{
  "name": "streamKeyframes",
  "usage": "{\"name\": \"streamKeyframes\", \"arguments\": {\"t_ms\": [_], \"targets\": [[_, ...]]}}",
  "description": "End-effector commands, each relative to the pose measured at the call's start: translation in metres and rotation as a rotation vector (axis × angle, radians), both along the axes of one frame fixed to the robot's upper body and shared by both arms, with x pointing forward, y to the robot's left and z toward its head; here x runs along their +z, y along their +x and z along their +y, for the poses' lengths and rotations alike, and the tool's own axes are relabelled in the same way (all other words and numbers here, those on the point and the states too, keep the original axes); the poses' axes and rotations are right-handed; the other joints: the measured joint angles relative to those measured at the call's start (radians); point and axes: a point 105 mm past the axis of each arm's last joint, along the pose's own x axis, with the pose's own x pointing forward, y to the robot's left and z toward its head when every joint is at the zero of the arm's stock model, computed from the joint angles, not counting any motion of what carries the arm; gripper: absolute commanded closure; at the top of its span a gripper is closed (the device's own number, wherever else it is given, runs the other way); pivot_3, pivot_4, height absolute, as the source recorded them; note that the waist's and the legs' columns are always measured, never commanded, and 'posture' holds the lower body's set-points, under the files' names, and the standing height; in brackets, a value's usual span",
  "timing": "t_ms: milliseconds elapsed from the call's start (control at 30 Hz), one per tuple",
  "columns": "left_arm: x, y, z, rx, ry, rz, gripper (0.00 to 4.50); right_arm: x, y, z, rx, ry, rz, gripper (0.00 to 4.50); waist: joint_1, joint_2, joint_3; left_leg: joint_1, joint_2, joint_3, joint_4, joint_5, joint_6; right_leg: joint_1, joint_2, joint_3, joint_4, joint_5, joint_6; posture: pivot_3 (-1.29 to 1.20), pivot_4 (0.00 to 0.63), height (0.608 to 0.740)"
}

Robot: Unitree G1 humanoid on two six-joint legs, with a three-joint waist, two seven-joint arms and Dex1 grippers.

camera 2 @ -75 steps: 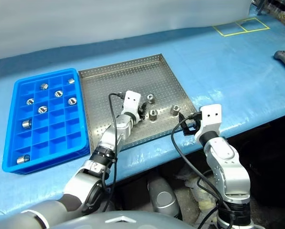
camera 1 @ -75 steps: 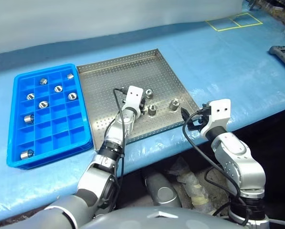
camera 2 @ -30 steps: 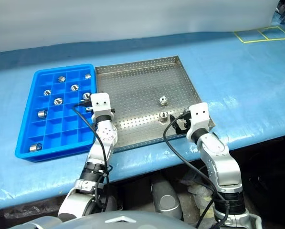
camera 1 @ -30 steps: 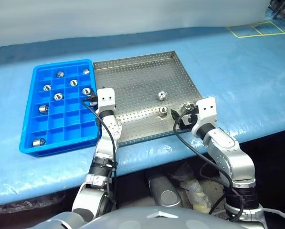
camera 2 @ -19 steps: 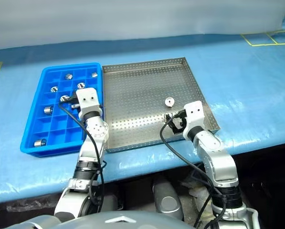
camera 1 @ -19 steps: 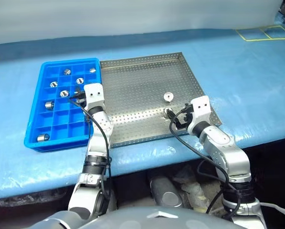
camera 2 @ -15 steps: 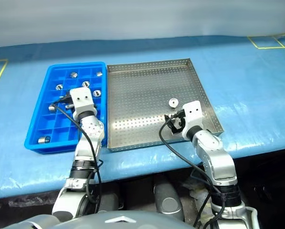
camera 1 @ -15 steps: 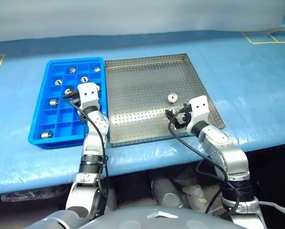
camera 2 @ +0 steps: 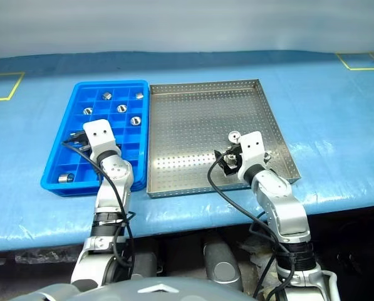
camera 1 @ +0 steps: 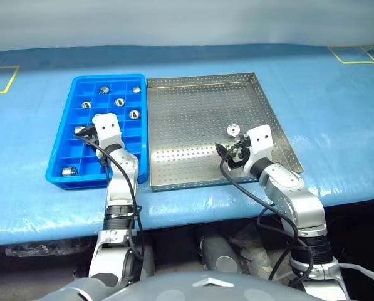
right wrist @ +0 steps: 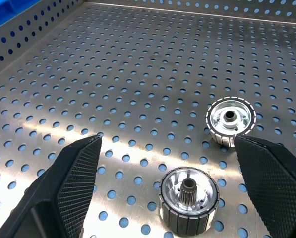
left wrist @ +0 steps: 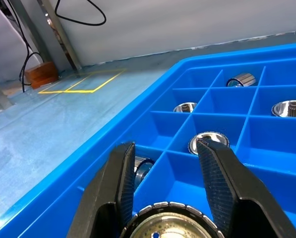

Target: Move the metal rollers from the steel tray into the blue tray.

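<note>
- steel tray sits just right of the blue tray, three rollers left in it
- right gripper wide open around one
- left gripper over the blue tray, clamped on a roller

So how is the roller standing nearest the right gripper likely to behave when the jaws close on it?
The roller looks like solid, shiny metal, so probably rigid and heavy for its size. Its ribbed side should give the open right gripper some bite, though the polished finish may slip. It stands on its flat end on the steel tray; if knocked over, it would likely roll.
</note>
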Motion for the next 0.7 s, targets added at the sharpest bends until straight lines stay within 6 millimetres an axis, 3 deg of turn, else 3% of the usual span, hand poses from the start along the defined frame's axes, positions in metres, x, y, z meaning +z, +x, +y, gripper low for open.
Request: {"name": "streamKeyframes", "arguments": {"t_ms": [33, 500, 600, 700], "targets": [[0.004, -0.005, 0.010, 0.059, -0.007, -0.017, 2.76, 0.009, 0.001, 0.000, 0.003, 0.000, -0.040, 0.00, -0.001, 0.000, 0.000, 0.000, 0.000, 0.000, 0.000, 0.000, 0.000, 0.000, 0.000, 0.000, 0.000, 0.000, 0.000, -0.09, 0.150, 0.740], [-0.015, -0.008, 0.028, 0.130, -0.044, 0.061, 2.76, 0.009, 0.000, -0.004, -0.012, -0.003, -0.043, 0.00, -0.006, 0.002, -0.002, 0.001, 0.000, 0.000, 0.001, 0.000, 0.000, 0.002, 0.000, 0.000, 0.001, 0.000, 0.000, -0.11, 0.150, 0.740], [-0.020, -0.010, 0.030, 0.159, -0.061, 0.080, 1.90, 0.009, -0.001, -0.005, -0.016, -0.003, -0.043, 0.00, -0.007, 0.004, -0.004, 0.002, 0.000, 0.000, 0.002, 0.000, 0.000, 0.002, 0.000, 0.000, 0.001, 0.000, 0.000, -0.12, 0.150, 0.740], [-0.014, 0.000, 0.018, 0.033, -0.069, 0.043, 0.97, 0.010, 0.000, -0.006, -0.020, -0.003, -0.047, 0.00, -0.008, 0.006, -0.005, 0.002, 0.000, 0.000, 0.002, 0.000, 0.000, 0.002, 0.001, 0.000, 0.001, 0.000, 0.001, -0.12, 0.150, 0.740]]}}
